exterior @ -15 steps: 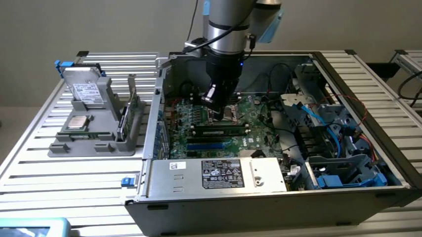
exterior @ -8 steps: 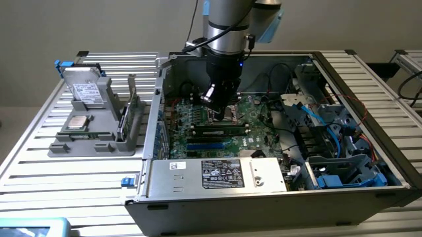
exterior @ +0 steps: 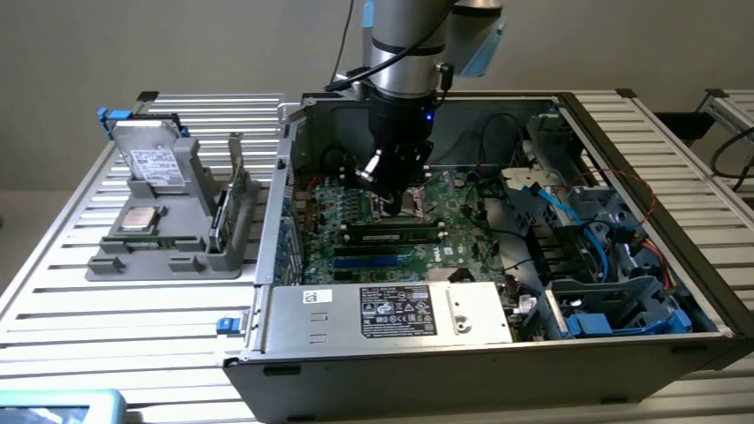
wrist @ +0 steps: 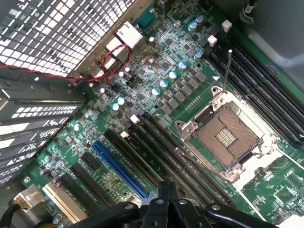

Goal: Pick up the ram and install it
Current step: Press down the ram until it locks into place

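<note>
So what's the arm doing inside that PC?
The arm's gripper hangs inside the open computer case, just above the motherboard by the empty CPU socket. Its jaws are shut, with nothing visible between them. The ram appears to sit in a slot beside the socket.

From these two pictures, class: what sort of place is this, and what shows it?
Probably a robotics test bench for computer assembly: an open computer case with its motherboard lies on a slatted metal table, beside a grey parts holder.
</note>
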Motion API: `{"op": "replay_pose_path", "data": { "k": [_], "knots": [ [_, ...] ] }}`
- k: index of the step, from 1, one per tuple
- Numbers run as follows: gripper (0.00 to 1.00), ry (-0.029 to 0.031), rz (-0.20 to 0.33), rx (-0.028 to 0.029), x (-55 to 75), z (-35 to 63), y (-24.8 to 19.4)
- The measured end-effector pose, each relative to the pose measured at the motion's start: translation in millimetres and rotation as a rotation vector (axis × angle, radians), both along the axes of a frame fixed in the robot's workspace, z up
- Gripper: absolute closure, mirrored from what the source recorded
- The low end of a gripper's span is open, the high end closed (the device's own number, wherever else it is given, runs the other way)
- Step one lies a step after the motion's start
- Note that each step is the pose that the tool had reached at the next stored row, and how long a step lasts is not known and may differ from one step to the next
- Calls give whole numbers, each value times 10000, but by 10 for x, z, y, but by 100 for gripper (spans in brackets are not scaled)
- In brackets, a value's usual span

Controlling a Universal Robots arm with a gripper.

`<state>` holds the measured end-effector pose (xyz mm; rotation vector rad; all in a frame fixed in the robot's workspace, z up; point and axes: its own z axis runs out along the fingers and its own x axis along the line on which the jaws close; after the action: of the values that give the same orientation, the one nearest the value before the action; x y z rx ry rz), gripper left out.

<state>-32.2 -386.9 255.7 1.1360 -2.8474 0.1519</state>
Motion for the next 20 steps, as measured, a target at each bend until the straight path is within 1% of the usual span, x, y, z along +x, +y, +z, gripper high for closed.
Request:
{"op": "replay_pose_path", "data": {
  "k": [10, 20],
  "knots": [
    [89, -116, -1071, 1, 0, -2, 0],
    [89, -139, -2305, -5, 0, -3, 0]
  ]
}}
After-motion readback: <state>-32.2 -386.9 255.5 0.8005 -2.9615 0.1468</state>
